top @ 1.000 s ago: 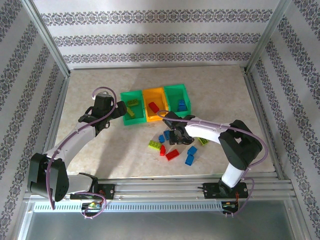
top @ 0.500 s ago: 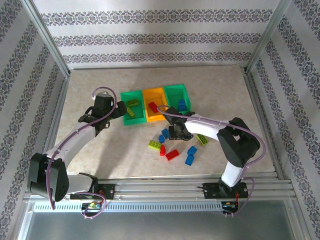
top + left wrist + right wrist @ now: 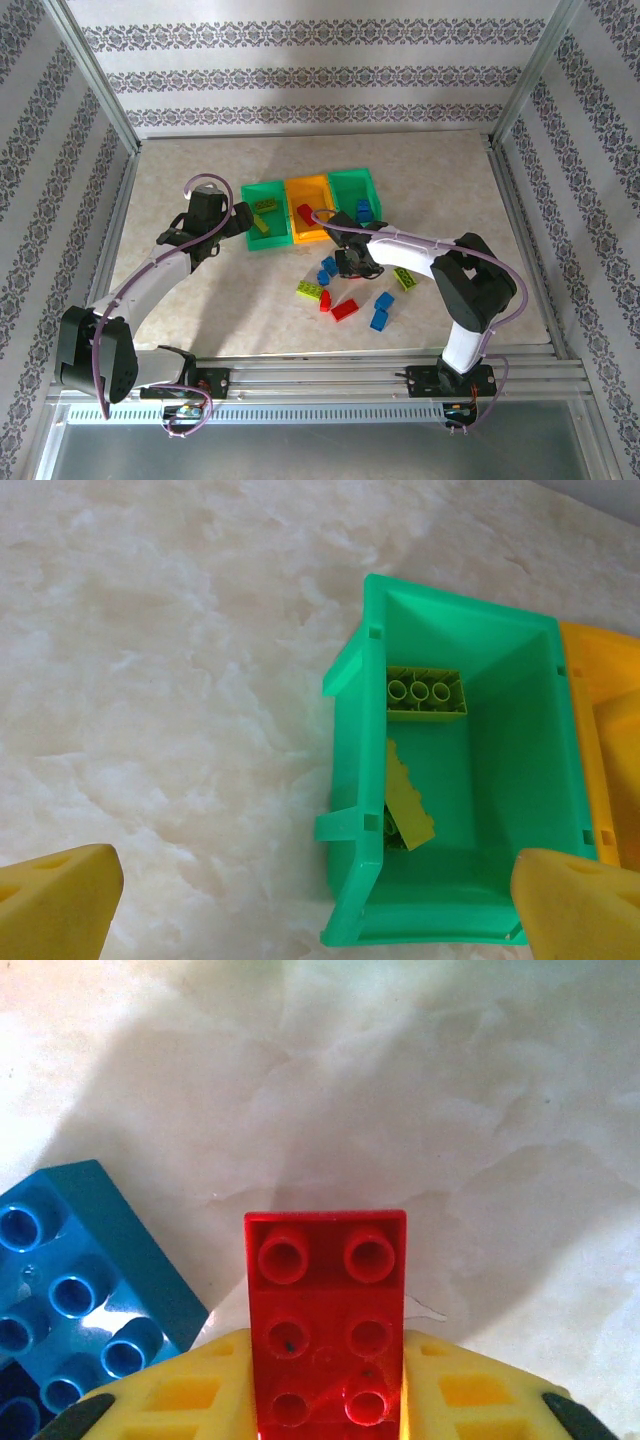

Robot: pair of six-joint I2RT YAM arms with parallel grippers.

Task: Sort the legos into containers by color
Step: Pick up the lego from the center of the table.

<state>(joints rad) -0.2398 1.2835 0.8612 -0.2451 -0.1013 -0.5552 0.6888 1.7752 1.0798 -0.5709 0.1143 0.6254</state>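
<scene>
**A:** What do we have on the right side?

**B:** Our right gripper (image 3: 325, 1392), its pads closed narrowly on a red brick (image 3: 325, 1270) with the studs facing the wrist camera. We hold it by its long sides, so the far end juts free and should drop cleanly. A blue brick (image 3: 70, 1290) lies just beside it on the table (image 3: 450, 180). We cannot tell whether the red one is clear of the marble.

**A:** Where do we take it?

**B:** By our reading, to the orange bin (image 3: 310, 236) in the middle of the row, where another red piece (image 3: 305, 213) lies. The right green bin (image 3: 348, 182) holds blue. The left green bin (image 3: 350, 780) holds two yellow-green bricks (image 3: 425, 692).

**A:** And why is our left gripper (image 3: 318, 895) there?

**B:** It hangs just left of the left green bin, fingers spread wide and empty. We judge that this keeps it out of the right arm's path.

**A:** How much remains?

**B:** Loose legos (image 3: 345, 309) in all three colours lie between the bins and our bases. We judge the job less than half done.
</scene>
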